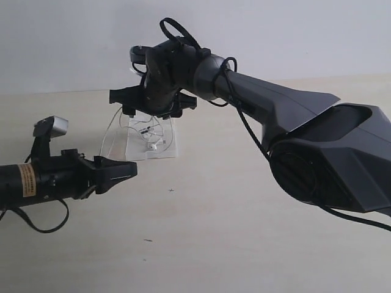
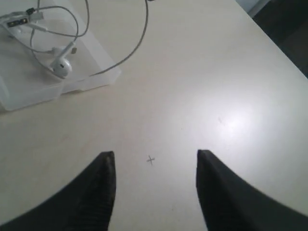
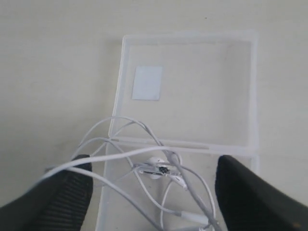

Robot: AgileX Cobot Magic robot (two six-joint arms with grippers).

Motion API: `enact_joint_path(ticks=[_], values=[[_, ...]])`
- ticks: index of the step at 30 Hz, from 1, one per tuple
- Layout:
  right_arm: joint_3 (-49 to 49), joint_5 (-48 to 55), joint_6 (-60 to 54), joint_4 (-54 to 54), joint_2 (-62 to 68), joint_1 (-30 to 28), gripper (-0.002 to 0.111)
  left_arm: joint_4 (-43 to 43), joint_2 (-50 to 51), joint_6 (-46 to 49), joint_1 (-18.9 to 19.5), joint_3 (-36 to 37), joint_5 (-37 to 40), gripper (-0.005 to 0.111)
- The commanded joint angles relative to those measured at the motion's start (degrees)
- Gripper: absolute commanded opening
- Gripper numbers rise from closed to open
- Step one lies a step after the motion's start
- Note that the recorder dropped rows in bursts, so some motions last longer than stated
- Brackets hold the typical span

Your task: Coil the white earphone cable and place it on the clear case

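The clear case (image 1: 170,150) lies open and flat on the table, its white label (image 3: 147,83) on the far panel (image 3: 202,86). The white earphone cable (image 1: 153,143) sits in loose loops on the near panel, with an earbud (image 3: 155,163) and the inline remote among them. My right gripper (image 1: 153,113) hovers just above it, open, its jaws either side of the bundle (image 3: 154,161). One strand (image 3: 72,166) drapes over one finger. My left gripper (image 1: 131,170) is open and empty, low over bare table (image 2: 155,154), short of the case (image 2: 29,91). An earbud (image 2: 62,67) shows there.
A loop of the cable (image 2: 130,48) spills off the case onto the table. A small pencilled cross (image 2: 150,160) marks the tabletop between the left fingers. The pale table (image 1: 214,232) runs to a white wall behind.
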Motion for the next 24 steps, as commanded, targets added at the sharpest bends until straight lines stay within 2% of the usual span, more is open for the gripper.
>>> enact_joint_path(ticks=[1, 6, 12, 17, 24], values=[[-0.46, -0.82, -0.62, 0.28, -1.14, -0.13, 0.069, -0.79, 2.13, 0.26, -0.44, -3.71, -0.01, 0.041], [-0.46, -1.24, -0.62, 0.83, -1.14, -0.13, 0.069, -1.46, 4.31, 0.26, -0.44, -8.00, 0.32, 0.030], [-0.46, 0.79, -3.23, 1.43, -0.91, -0.13, 0.069, 0.10, 6.99, -3.66, -0.59, -10.61, 0.48, 0.037], [-0.46, 9.12, -5.63, 6.22, -1.04, -0.13, 0.069, 0.25, 6.99, -4.12, -0.59, -10.73, 0.48, 0.037], [-0.46, 14.35, -7.07, 6.22, -1.36, -0.13, 0.069, 3.40, 6.99, -5.92, -0.59, -10.73, 0.87, 0.037]])
